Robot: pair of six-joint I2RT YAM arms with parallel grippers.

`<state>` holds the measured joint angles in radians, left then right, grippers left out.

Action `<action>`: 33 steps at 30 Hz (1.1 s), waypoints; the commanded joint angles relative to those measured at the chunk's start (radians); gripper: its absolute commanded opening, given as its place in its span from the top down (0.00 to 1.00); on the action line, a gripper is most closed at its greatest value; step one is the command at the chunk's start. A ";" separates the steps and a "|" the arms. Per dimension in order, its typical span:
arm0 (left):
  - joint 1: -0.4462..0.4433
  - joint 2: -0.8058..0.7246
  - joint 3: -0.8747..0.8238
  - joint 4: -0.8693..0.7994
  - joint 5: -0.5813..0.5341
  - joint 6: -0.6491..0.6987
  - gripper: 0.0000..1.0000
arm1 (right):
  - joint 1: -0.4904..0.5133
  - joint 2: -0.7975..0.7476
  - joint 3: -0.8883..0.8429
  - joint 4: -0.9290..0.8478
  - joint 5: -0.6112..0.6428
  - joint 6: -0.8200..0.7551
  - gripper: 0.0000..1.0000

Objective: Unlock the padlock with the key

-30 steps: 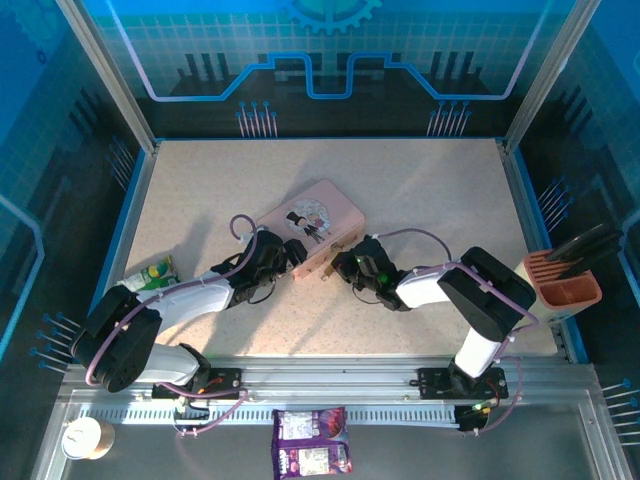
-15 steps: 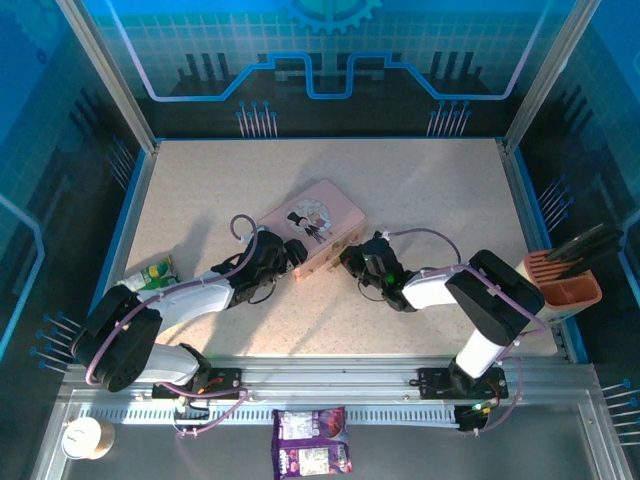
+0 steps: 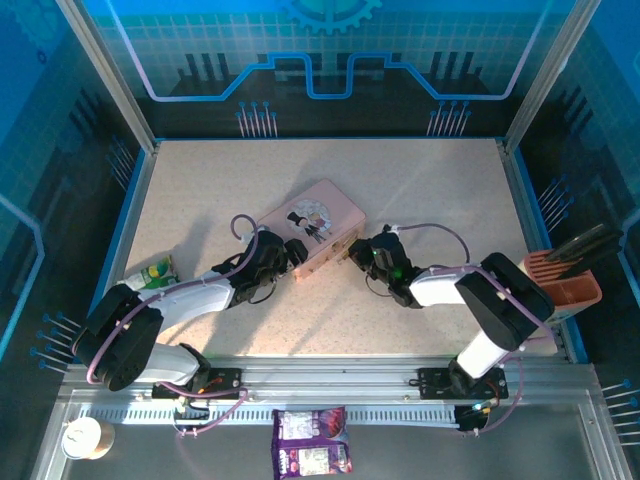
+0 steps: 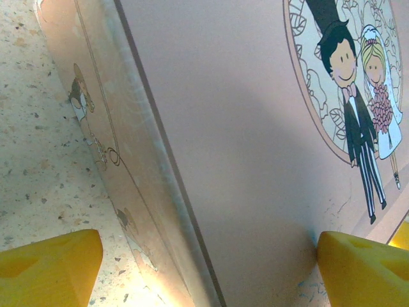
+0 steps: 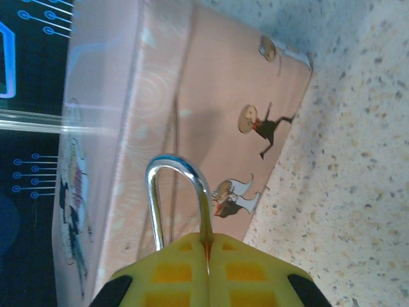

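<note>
Right pincer [image 5: 208,252]: yellow fingers pressed together on one leg of the silver shackle, whose loop stands clear above the fingertips.
Padlock [image 5: 203,201]: gripped by the right pincer, just beside the long side wall of the tin; its body is hidden by the fingers.
Left pincer [image 4: 204,272]: spread wide at the tin's near-left end, one fingertip [image 4: 51,265] over the worktop and clear of the tin wall, the other at the lid's edge; it clamps nothing.
Pink tin [image 3: 310,222]: lies flat between the two pincers, its lid with the cartoon couple facing up.
Worktop [image 3: 430,180]: speckled beige, carrying the tin.
Periphery: an orange holder [image 3: 563,283] with dark handles stands at the right edge; a green packet [image 3: 150,272] lies at the left edge.
</note>
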<state>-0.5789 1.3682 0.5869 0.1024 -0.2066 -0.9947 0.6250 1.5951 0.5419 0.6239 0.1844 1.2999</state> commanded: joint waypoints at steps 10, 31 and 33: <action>0.095 0.138 0.122 -0.162 0.043 0.147 0.09 | -0.021 -0.384 0.072 -0.630 0.006 -0.465 1.00; 0.140 0.358 0.480 -0.278 0.117 0.280 0.08 | 0.061 -0.252 0.202 -1.021 -0.028 -0.756 1.00; 0.140 0.352 0.497 -0.298 0.112 0.290 0.06 | 0.073 -0.224 0.210 -1.021 -0.029 -0.762 1.00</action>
<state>-0.4438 1.7107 1.0447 -0.1234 -0.1074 -0.7509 0.6781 1.3464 0.7136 -0.3813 0.1688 0.5655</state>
